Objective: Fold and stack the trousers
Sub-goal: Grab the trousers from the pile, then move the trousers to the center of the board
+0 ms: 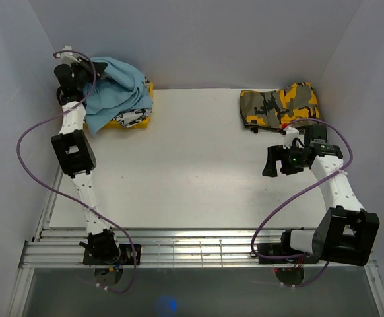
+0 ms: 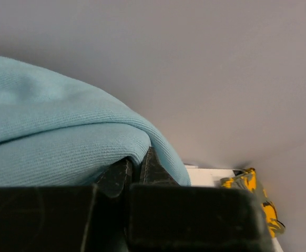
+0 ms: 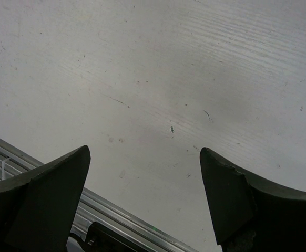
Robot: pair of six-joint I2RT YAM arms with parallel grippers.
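Left fingers [image 2: 154, 169] pressed together, pinching a fold of the trousers [image 1: 116, 89], blue cloth bunched over their tips and trailing onto a yellow bin [image 1: 134, 119] beside them, right fingers [image 3: 42, 194] spread wide above the counter [image 1: 192, 165], camo cloth [image 1: 278, 105] just beyond them

A white, lightly scuffed tabletop [image 3: 169, 79] lies under the right claw [image 3: 143, 151]. Ribbed aluminium rails [image 1: 198, 247] run along its edge behind that claw. Plain pale grey walls [image 2: 195, 63] rise just beyond the left claw [image 2: 137, 169] and close in both sides. The light is soft and even.
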